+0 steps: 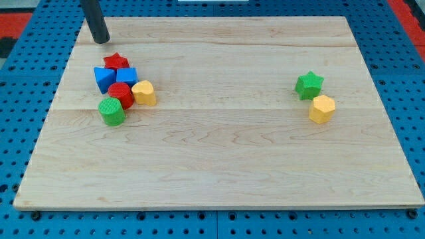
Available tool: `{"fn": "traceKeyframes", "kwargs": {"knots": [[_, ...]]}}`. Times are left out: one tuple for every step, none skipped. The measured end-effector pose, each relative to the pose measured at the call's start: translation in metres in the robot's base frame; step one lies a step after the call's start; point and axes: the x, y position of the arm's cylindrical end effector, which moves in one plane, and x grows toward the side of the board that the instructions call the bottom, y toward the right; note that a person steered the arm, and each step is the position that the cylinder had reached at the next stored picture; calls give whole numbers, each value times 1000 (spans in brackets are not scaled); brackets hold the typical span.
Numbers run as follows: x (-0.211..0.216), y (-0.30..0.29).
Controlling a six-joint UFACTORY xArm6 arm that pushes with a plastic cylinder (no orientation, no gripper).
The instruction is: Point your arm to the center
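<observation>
My tip (101, 40) rests on the wooden board (219, 153) near its top left corner, just above and left of a cluster of blocks. The cluster holds a red star (116, 62), a blue cube (127, 76), a second blue block (103, 79), a red cylinder (121, 94), a yellow block (144, 93) and a green cylinder (111, 111). At the view's right lie a green star (309, 85) and a yellow hexagonal block (322, 109), touching or nearly so. The tip touches no block.
The board lies on a blue pegboard surface (26, 139) that shows on all sides. A red area shows at the view's top left (13, 20) and top right corners.
</observation>
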Motion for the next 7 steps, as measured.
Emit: {"fn": "traceKeyframes", "kwargs": {"knots": [[0,0],[0,3],[0,3],[11,23],[42,65],[60,71],[60,72]]}}
